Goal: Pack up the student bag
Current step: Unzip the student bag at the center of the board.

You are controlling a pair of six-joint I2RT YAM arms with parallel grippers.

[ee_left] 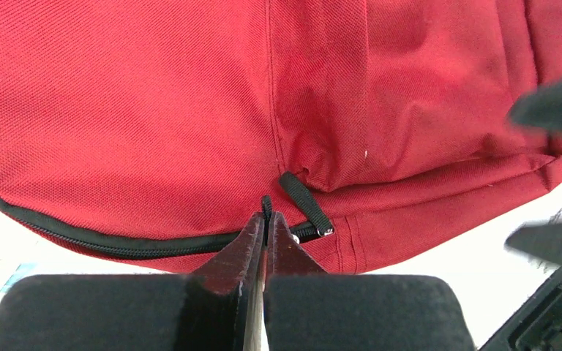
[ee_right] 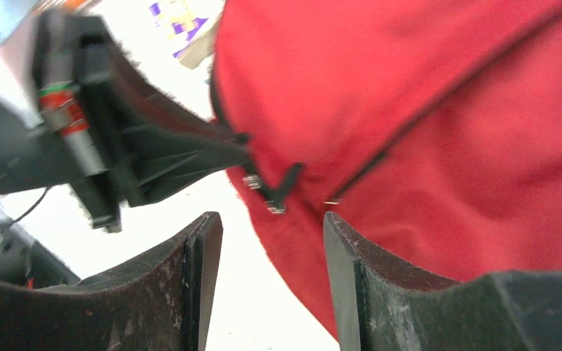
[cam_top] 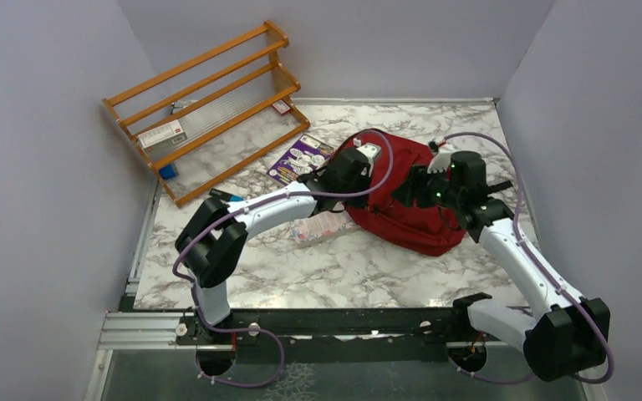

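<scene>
The student bag (cam_top: pixel 410 225) lies flat on the marble table (cam_top: pixel 343 276), pressed right up against the left fingertips but clear of the right ones. Its red fabric fills everything ahead of them, and the black zip line runs closed along the edge nearest the left gripper (ee_left: pixel 265 223). That gripper's fingers are squeezed together, and they appear to have a thin black tab (ee_left: pixel 266 205) of the zip trim nipped at their very tips. The right gripper (ee_right: pixel 271 248) has its jaws apart and nothing between them. The zipper pull (ee_right: pixel 276 191) hangs just ahead of the gap and a touch above it, and just to the right of the left tips. The likeliest failure is the right jaws closing on loose cloth instead of the small pull, since the pull sits beyond the pads rather than between them. The left hold is also slight, so a tug along the zip could slide the tab out and let the soft bag bunch or skid on the smooth top. The two grippers are nearly touching, so a sideways correction could knock one into the other. As for writing, the purple booklet (cam_top: pixel 299 159) well behind the left gripper carries print, and a white box (cam_top: pixel 161 134) on the wooden shelf (cam_top: pixel 209 100) has a label, but both are too small to read. No brand shows on the bag.
</scene>
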